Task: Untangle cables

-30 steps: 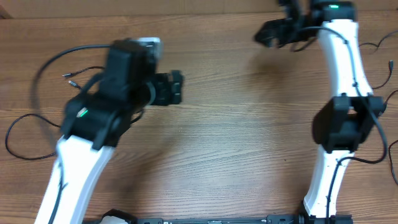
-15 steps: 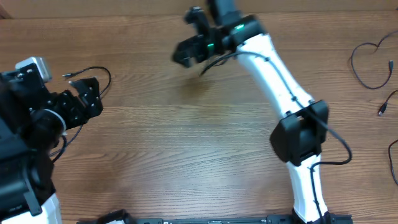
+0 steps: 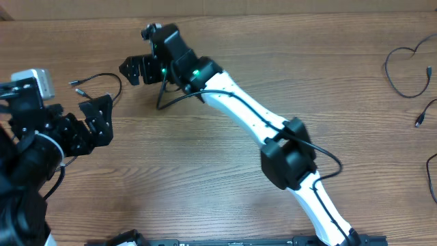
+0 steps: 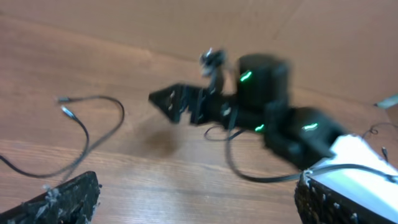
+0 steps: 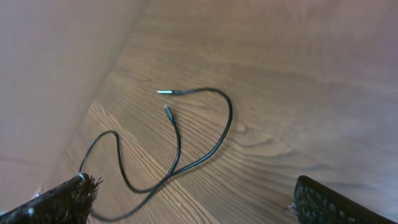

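A thin black cable [image 3: 116,80] with small silvery plug ends lies on the wooden table at the far left. It also shows in the left wrist view [image 4: 93,134] and in the right wrist view [image 5: 211,124]. My right gripper [image 3: 135,70] has reached across to just right of this cable and hovers over it, open and empty [image 5: 193,202]. My left gripper [image 3: 102,121] is open and empty just below the cable [image 4: 199,199]. More thin black cables [image 3: 401,68] lie apart at the right edge.
The right arm [image 3: 239,113] stretches diagonally across the middle of the table, with its own thicker black cable [image 3: 167,102] hanging near the wrist. Another loose plug end [image 3: 422,117] lies near the right edge. A brown wall [image 5: 56,68] borders the table's far side.
The right arm has swung from the far right corner across to the far left, above the left cable. The left arm has pulled back towards the left edge.
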Robot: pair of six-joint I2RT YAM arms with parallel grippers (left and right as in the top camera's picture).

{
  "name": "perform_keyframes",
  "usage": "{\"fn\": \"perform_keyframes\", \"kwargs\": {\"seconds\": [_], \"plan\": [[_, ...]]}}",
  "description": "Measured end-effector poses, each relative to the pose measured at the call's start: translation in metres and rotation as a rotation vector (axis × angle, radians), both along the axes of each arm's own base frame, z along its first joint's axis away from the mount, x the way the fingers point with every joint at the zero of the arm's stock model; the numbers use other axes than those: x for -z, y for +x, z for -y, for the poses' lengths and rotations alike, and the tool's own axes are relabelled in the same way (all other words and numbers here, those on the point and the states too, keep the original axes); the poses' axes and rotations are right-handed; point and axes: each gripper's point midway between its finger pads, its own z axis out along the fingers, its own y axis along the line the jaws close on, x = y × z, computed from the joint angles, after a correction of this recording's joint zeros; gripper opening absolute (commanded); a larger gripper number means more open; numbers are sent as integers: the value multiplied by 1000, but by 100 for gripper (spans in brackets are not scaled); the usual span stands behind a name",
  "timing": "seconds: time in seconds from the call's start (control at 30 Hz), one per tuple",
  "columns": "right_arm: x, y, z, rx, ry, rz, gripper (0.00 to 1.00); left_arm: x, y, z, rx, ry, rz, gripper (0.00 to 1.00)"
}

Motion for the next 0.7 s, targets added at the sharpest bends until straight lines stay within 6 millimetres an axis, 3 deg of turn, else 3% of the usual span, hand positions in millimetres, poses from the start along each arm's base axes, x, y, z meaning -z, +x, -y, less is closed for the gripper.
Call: {"fn": "perform_keyframes", "kwargs": {"seconds": [0.13,0.2,0.4,0.5,0.7], "plan": [[30,-9,-27,15,51,-58,100,-11,-6,1,-4,16,25,100],[42,-23,-45,0,71,-81,100,-9,-8,2,-5,14,16,100],[44,-71,-87,-58,99,-93,100,-6,-9,2,-6,13,3,100],[43,-79,-94,-51,106,-97,100,-6,-10,2,-8,12,-1,100],[44,-58,-82,78,127,-142,100,-7,-10,6,12,-5,2,100]]}}
